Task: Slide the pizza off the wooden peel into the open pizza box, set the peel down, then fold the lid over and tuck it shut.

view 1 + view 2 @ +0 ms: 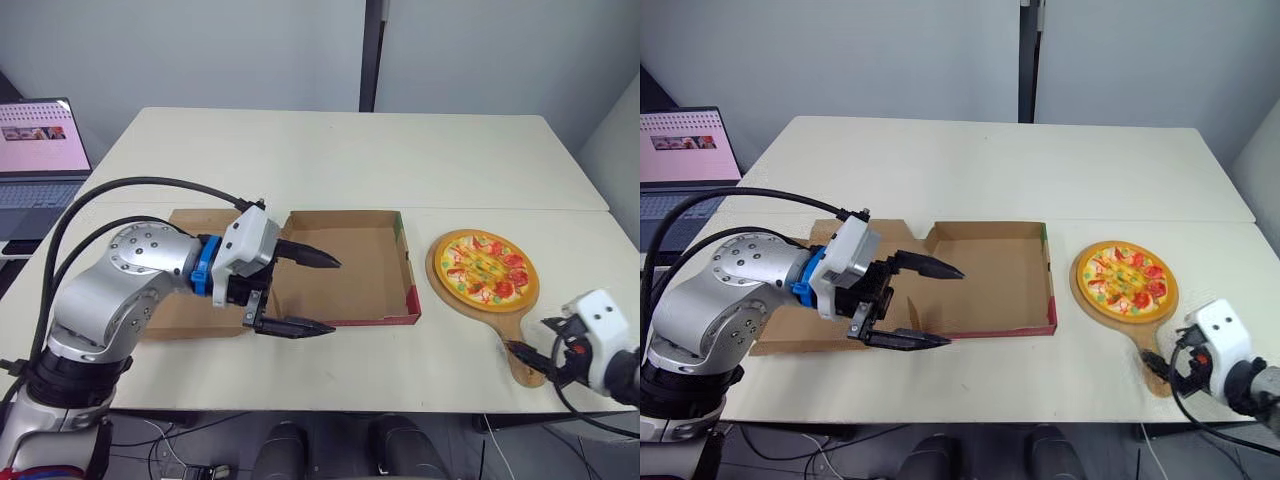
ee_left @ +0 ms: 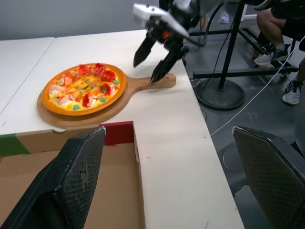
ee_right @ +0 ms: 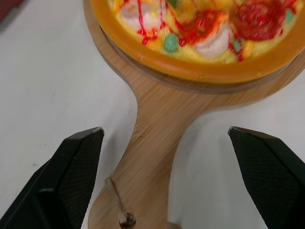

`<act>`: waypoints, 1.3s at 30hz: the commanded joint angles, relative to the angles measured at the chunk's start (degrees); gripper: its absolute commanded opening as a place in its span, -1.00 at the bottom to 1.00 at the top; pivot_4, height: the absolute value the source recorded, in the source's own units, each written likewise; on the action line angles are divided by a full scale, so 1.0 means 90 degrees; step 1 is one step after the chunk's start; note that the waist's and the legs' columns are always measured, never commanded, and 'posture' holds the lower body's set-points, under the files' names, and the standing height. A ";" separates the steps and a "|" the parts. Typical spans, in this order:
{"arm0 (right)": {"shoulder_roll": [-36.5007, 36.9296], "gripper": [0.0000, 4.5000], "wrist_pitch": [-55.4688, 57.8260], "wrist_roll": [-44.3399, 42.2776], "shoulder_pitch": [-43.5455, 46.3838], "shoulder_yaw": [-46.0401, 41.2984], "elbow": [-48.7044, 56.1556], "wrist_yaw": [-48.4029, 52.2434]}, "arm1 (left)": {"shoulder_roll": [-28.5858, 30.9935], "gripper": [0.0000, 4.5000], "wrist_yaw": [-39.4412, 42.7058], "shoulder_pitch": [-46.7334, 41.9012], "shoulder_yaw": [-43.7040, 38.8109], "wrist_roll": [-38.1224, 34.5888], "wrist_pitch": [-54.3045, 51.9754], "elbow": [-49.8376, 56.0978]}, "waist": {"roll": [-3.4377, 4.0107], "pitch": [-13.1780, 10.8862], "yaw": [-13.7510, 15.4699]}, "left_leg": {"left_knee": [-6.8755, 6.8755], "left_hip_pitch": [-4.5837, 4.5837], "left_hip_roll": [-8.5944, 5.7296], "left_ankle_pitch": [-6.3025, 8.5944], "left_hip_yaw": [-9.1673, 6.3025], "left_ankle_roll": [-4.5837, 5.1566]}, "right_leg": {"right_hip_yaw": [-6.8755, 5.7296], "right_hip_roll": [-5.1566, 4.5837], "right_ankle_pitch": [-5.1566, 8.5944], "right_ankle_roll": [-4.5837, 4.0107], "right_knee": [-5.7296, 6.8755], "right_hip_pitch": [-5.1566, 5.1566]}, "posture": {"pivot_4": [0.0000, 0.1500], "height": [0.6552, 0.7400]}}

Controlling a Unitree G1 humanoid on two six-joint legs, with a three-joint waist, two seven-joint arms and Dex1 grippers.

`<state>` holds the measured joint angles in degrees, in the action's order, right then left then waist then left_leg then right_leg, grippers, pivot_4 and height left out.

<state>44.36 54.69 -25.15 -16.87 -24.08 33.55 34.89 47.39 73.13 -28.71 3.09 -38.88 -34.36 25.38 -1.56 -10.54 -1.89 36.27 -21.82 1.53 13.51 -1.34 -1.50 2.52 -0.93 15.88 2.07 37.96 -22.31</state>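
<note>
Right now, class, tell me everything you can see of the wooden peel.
The wooden peel is a light wood board: a round blade and a short handle with a thin cord at its end. It lies flat on the white table, right of the open pizza box and apart from it. The pizza covers its blade. The right gripper straddles the handle, open, with gaps on both sides.

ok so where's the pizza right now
The pizza sits on the peel at the right of the head views, just right of the open box; the right gripper is open at the peel's handle.
</note>
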 commanded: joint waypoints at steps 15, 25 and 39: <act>-0.0696 0.17 -0.0375 0.0622 0.0424 0.0834 -0.0757 -0.0984 | 0.0001 1.00 -0.0316 0.0235 -0.0087 -0.0048 0.0044 0.0333 | -0.0091 0.0055 0.0001 | 0.0006 0.0003 0.0008 0.0000 -0.0003 0.0000 | -0.0002 0.0008 0.0000 -0.0001 -0.0005 0.0005 | 1.00 0.80; -0.1056 -0.30 -0.1361 0.0749 0.0356 0.0247 -0.0629 -0.1312 | -0.0080 1.00 -0.0894 0.0416 -0.0355 -0.0184 -0.0111 0.0361 | -0.0092 0.0056 0.0021 | 0.0007 -0.0002 0.0014 0.0001 -0.0007 0.0001 | -0.0002 0.0002 0.0001 -0.0003 -0.0007 0.0004 | 1.00 0.80; 0.0432 -0.30 -0.1088 0.0223 0.1889 -0.0266 -0.0594 -0.0218 | 0.0519 1.00 -0.1281 0.0738 -0.1221 0.0039 -0.0114 -0.0114 | -0.0002 0.0000 0.0002 | -0.0003 -0.0020 0.0001 0.0001 -0.0001 0.0001 | 0.0000 0.0009 0.0000 0.0001 -0.0004 -0.0023 | 1.00 0.80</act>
<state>46.14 45.98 -21.57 -2.71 -24.29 26.02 31.28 50.94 61.14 -21.62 -5.56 -38.97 -36.64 24.90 -1.57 -10.54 -1.88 36.24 -22.00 1.54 13.52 -1.34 -1.49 2.53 -0.84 15.87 2.07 37.95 -22.55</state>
